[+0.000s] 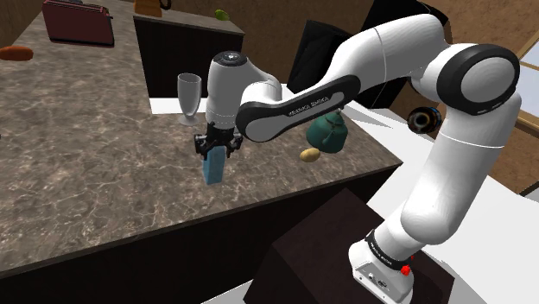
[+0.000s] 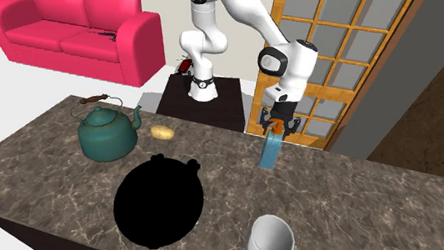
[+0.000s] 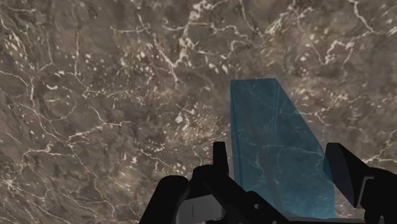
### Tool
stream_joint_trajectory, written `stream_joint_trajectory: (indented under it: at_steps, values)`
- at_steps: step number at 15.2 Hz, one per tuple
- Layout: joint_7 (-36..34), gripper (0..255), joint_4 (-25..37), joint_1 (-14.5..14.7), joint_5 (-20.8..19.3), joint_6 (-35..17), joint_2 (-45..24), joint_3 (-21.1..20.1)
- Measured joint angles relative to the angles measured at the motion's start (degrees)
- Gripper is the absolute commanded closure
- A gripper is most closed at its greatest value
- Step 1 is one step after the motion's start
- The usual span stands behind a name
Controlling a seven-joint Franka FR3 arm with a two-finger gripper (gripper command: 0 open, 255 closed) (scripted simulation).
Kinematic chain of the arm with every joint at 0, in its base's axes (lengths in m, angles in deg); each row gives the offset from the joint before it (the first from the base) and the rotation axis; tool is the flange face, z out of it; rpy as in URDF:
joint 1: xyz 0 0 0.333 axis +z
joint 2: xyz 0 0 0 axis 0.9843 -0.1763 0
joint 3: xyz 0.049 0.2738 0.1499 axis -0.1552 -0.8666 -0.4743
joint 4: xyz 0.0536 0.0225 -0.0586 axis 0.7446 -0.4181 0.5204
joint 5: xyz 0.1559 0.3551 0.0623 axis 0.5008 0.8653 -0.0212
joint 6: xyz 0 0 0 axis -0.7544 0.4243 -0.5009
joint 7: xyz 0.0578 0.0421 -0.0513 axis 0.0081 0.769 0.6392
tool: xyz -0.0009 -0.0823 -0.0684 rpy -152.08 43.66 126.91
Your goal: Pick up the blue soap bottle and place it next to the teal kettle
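Note:
The blue soap bottle stands upright on the dark marble counter, a translucent blue slab in the wrist view. My gripper hangs right over its top, open, one finger on each side. A thin gap shows between that finger and the bottle. From the second exterior view the gripper sits at the bottle's neck. The teal kettle stands near the counter's corner, toward the shoulder view's right of the bottle, and at the second exterior view's left.
A small yellow lump lies beside the kettle. A clear goblet stands just behind the bottle, and a pale cup is at the near edge in the second exterior view. A round black object stands on the counter. A red toaster stands far back.

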State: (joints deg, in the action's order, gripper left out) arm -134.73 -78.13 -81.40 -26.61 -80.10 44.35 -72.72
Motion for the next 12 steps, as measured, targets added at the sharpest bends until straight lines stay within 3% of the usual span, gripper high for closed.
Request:
stream_joint_trajectory:
  at_steps: [6,12]
  values:
    - [0.16,255,0.17,-0.05,0.14,0.24,0.09,-0.05]
    - [2.39,255,1.73,-0.89,2.78,3.50,2.57,-1.01]
